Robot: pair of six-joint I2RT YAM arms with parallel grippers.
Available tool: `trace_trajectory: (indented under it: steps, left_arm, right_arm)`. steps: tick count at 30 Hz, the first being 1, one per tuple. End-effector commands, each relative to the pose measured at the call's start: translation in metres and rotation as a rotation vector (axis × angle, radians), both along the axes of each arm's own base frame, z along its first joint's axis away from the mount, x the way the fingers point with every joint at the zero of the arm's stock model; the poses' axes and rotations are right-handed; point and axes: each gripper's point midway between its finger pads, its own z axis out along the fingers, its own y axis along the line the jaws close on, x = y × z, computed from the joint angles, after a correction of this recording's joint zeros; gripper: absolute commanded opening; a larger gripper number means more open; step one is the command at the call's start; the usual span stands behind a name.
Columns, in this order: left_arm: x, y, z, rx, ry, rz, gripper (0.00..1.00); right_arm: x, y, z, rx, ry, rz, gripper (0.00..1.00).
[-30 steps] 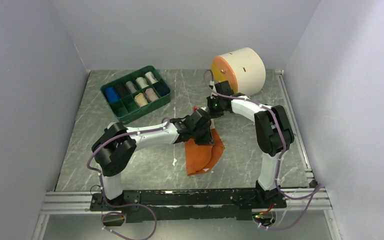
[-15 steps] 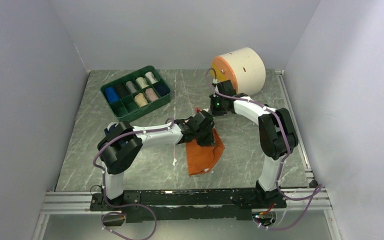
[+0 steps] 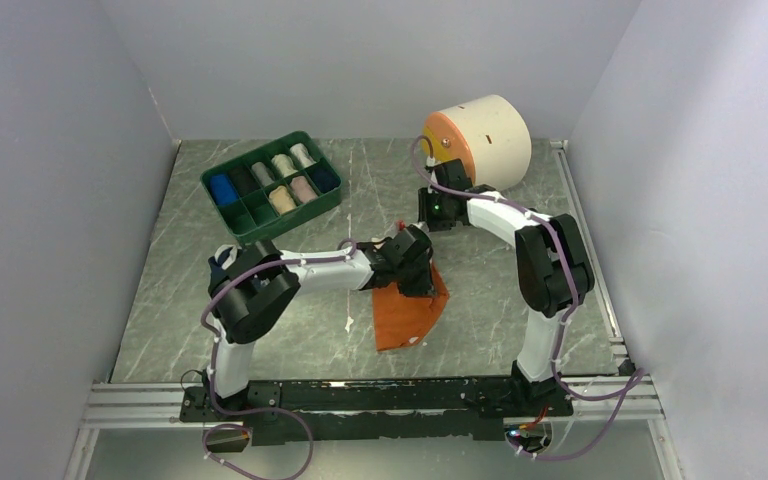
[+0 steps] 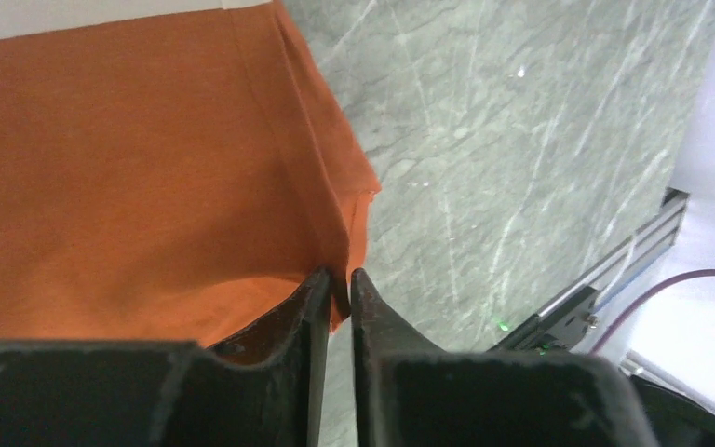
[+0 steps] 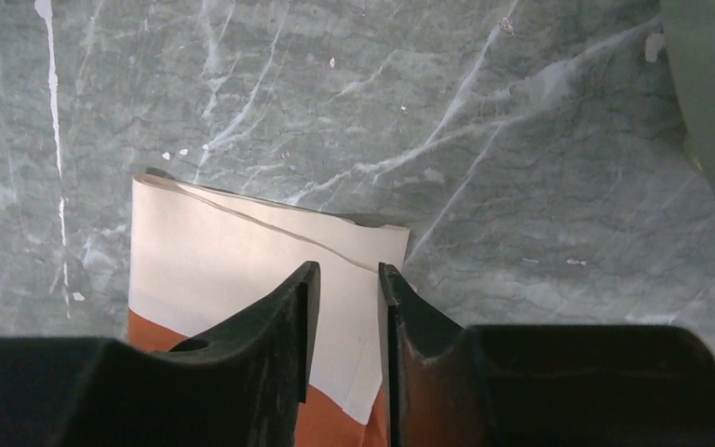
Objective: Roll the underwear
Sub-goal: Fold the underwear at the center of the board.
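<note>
The orange-rust underwear (image 3: 405, 318) lies flat on the marble table in the middle. Its cream-white waistband (image 5: 242, 251) is at the far end, under the grippers in the top view. My left gripper (image 3: 422, 283) is low over the cloth's right edge, and its jaws (image 4: 338, 277) are slightly open at the orange hem (image 4: 358, 200). My right gripper (image 3: 422, 228) hovers over the waistband's right corner, and its jaws (image 5: 347, 268) are a narrow gap apart with white cloth showing between them. The navy blue underwear is partly hidden behind my left arm.
A green divided tray (image 3: 272, 185) holding several cloth rolls stands at the back left. A large cream cylinder with an orange face (image 3: 480, 140) lies at the back right. White walls enclose the table, and a metal rail (image 3: 360, 395) runs along the near edge.
My left gripper has come down a little at the cloth's right edge. My right gripper has drawn back slightly toward the far side. The orange cloth's far right corner has shifted a little.
</note>
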Motion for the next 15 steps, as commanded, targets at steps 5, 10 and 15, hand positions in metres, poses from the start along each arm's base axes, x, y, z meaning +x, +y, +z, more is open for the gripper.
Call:
trace_trajectory:
  steps: [5,10,15]
  left_arm:
    - [-0.003,-0.02,0.063,-0.194,-0.077,-0.055,0.49]
    - [-0.012,0.022,0.082,-0.144,-0.147,-0.021,0.61]
    - [-0.025,0.083,0.066,-0.001,-0.183,0.031,0.69]
  right_arm:
    - [0.001,-0.002,0.063,0.037,-0.115,0.002,0.42]
    - [-0.023,-0.03,0.071,-0.016,-0.102,-0.133,0.44]
    - [-0.055,-0.032,0.064,0.057,-0.078,-0.175,0.47]
